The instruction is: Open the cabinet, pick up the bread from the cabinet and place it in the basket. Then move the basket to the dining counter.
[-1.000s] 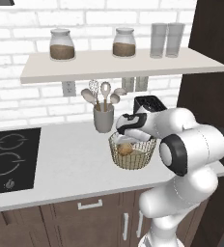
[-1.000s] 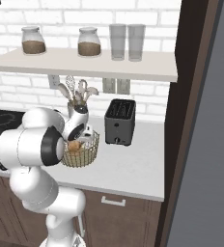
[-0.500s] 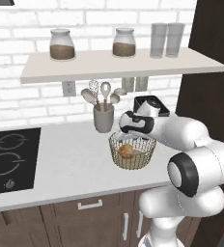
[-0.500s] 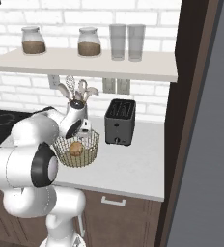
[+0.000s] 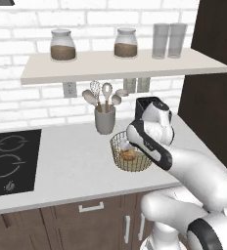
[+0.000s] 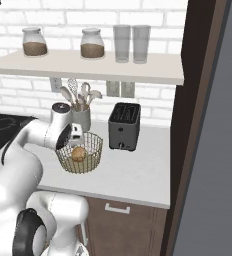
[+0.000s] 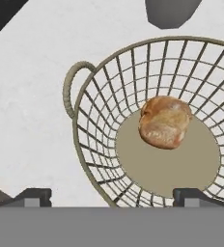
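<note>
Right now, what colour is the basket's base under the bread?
Solid tan, best in the hand view: basket, bread.

We count two brown-filled jars [image 5: 63, 45] and two glasses [image 5: 160, 40] on one shelf [image 5: 125, 66]; on the desk [image 5: 66, 161], one basket [image 5: 121, 161] holding one bread roll [image 7: 165, 121], one utensil cup [image 5: 104, 119], one toaster [image 6: 124, 126], one cooktop [image 5: 10, 161].

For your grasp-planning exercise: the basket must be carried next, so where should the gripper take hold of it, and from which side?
Probably the basket rim, from above, one finger inside the wire wall and one outside. The open gripper hangs over the near rim; the bread lies toward the far side of the base, clear of it.
</note>
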